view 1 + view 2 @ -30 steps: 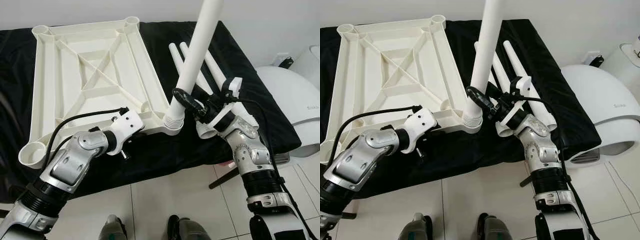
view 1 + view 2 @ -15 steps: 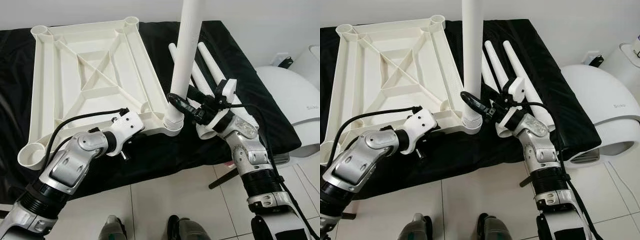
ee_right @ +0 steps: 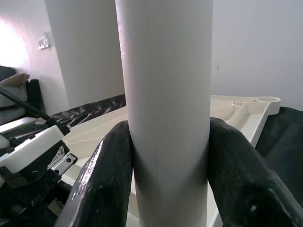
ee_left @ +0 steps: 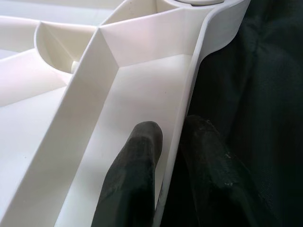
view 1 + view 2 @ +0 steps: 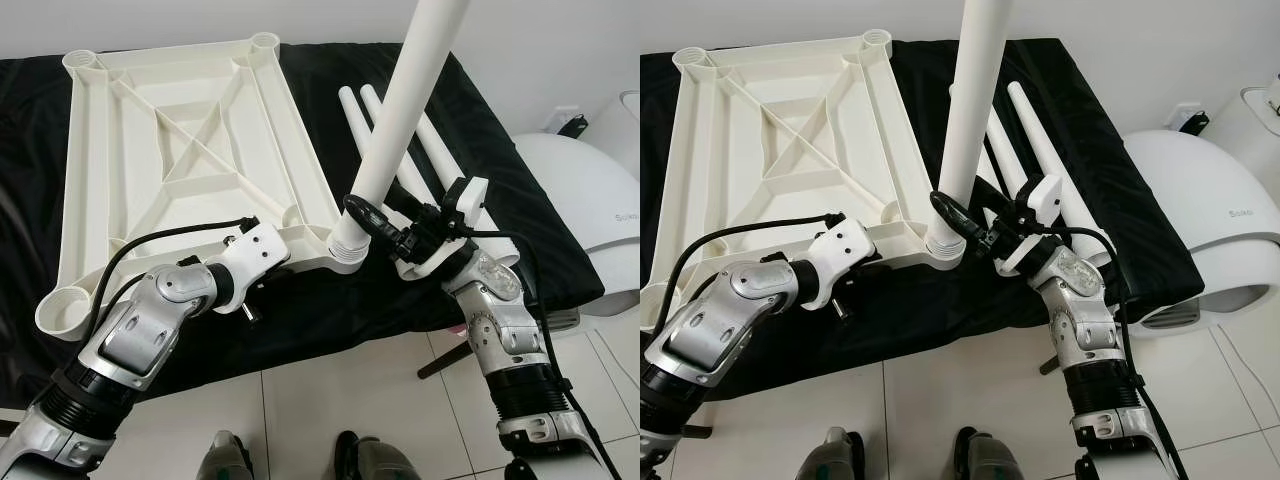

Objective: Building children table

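black cloth (image 5: 480, 110) draped over the surface in front of me, white tiled floor (image 5: 320, 400) below it, glossy white rounded appliance thing (image 5: 585, 215) off to my right by a plain white wall (image 5: 540, 40), dark thin leg (image 5: 445, 358) poking out under the cloth

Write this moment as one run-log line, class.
left hand: shut on tabletop rim | right hand: shut on leg | leg: in near corner socket, tilted | spare legs: lying on cloth
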### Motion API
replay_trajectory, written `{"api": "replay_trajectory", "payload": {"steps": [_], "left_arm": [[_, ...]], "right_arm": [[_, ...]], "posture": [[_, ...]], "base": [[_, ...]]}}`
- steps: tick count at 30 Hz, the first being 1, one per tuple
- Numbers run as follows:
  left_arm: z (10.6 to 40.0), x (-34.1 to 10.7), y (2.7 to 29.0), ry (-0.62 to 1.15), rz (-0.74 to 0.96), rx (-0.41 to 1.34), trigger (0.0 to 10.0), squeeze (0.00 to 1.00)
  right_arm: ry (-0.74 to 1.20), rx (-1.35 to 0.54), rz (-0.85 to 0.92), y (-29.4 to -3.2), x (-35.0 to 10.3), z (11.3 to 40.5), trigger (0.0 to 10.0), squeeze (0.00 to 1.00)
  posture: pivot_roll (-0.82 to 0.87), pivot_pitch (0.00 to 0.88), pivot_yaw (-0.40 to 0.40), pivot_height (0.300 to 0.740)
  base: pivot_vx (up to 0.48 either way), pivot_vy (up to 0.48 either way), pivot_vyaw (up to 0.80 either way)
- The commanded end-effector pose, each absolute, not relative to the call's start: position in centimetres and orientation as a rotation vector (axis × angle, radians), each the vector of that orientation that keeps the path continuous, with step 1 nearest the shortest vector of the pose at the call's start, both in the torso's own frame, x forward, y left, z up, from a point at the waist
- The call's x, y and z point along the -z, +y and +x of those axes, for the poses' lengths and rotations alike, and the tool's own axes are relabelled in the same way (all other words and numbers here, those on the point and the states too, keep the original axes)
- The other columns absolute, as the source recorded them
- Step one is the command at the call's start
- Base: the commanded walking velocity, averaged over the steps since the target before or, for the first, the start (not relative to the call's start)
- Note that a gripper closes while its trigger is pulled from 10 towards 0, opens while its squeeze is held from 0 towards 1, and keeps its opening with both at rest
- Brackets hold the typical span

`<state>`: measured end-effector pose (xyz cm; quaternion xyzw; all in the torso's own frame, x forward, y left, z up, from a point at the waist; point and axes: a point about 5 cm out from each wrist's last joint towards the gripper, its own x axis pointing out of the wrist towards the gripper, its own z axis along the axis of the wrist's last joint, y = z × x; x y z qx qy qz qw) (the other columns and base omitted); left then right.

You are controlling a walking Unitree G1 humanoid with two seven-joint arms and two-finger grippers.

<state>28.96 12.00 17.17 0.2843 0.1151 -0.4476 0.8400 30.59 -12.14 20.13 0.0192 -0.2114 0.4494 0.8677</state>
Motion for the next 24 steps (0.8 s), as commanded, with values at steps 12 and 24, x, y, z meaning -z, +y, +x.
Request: {"api": "replay_trajectory", "payload": {"steps": [12,24], "left_arm": [[28.4,-16.6,11.6,0.291,0.614,1.024,10.0,0.00],[28.3,-16.6,11.7,0.291,0.610,1.012,10.0,0.00]], "right_arm": [[-0.263,-0.914,0.055,-12.4,-16.5,30.3,10.0,0.00],[-0.263,-0.946,0.053,-11.6,-16.8,30.2,10.0,0.00]], "posture": [[0.09,0.218,-0.033,0.740],[0.09,0.222,-0.044,0.740]], "base": [[0.000,0.000,0.00],[0.000,0.000,0.00]]}}
